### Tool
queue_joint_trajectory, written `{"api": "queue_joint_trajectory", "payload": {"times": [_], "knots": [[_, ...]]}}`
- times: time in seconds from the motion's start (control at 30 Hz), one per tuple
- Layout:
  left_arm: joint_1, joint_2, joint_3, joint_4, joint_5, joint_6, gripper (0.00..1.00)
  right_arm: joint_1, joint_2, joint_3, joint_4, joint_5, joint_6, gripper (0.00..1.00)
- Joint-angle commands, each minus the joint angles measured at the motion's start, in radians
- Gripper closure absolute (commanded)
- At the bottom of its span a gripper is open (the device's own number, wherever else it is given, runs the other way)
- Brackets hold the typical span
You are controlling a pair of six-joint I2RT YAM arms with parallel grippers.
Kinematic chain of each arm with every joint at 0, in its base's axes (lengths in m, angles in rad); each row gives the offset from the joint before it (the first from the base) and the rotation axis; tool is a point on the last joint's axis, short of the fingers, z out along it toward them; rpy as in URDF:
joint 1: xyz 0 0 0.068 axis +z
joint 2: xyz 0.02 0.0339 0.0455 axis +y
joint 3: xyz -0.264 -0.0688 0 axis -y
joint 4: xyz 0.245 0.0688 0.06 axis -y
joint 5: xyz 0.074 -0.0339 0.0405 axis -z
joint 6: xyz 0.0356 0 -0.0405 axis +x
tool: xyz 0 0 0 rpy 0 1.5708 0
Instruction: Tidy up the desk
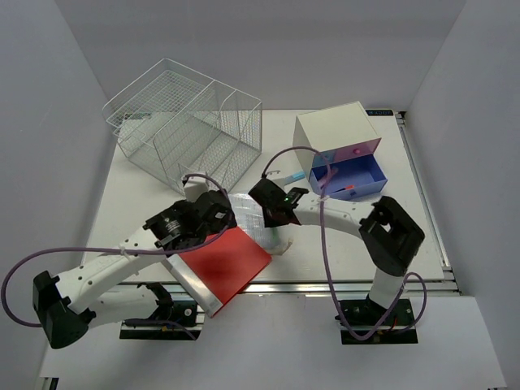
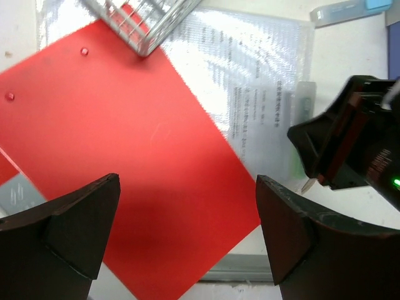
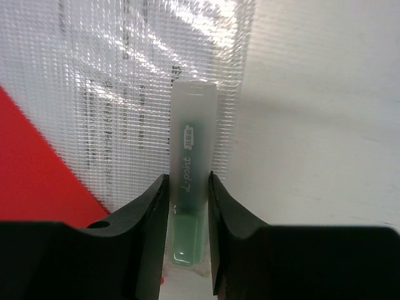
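Note:
The desk (image 1: 138, 203) is a wide white tabletop. A green marker (image 3: 192, 125) with a frosted cap lies at the edge of a clear plastic sleeve (image 3: 112, 94) that holds a printed sheet. My right gripper (image 3: 189, 181) has both jaws pressed against the marker's sides. From above, that gripper (image 1: 276, 226) sits low over the sleeve (image 1: 252, 213) near the desk's front middle. My left gripper (image 2: 187, 187) hangs wide open above a red folder (image 2: 125, 144) with nothing between its fingers. The red folder (image 1: 231, 264) lies at the front edge, partly over the sleeve.
A white wire file rack (image 1: 187, 130) stands at the back left. A small white drawer box (image 1: 337, 134) at the back right has its blue drawer (image 1: 361, 175) pulled open. The metal rail (image 1: 357, 284) runs along the front edge. A grey-blue object (image 2: 350, 9) lies beyond the sleeve.

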Motion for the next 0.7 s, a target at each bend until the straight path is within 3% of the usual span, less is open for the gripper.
{"api": "queue_joint_trajectory", "payload": {"times": [0.0, 0.1, 0.17, 0.33, 0.57, 0.6, 0.63, 0.67], "knots": [[0.000, 0.051, 0.066, 0.100, -0.028, 0.100, 0.02, -0.020, -0.129, -0.001, -0.040, 0.097, -0.027, 1.00], [0.020, 0.141, 0.096, 0.158, 0.000, 0.184, 0.02, -0.097, -0.250, -0.021, -0.057, 0.115, -0.040, 1.00], [0.045, 0.195, 0.142, 0.178, 0.026, 0.242, 0.02, -0.211, -0.356, -0.068, -0.054, 0.095, -0.034, 1.00], [0.108, 0.343, 0.187, 0.392, 0.236, 0.481, 0.02, -0.474, -0.487, -0.142, 0.018, 0.073, -0.025, 1.00], [0.132, 0.590, 0.337, 0.562, 0.472, 1.015, 0.02, -0.693, -0.335, -0.050, 0.038, 0.011, 0.052, 0.98], [0.138, 0.620, 0.363, 0.562, 0.503, 1.049, 0.02, -0.709, -0.311, -0.023, 0.039, 0.000, 0.064, 0.96], [0.148, 0.650, 0.388, 0.566, 0.542, 1.081, 0.02, -0.738, -0.262, -0.006, 0.033, -0.024, 0.072, 0.84], [0.160, 0.717, 0.412, 0.563, 0.639, 1.130, 0.02, -0.752, -0.240, 0.011, 0.027, -0.038, 0.075, 0.82]]}}
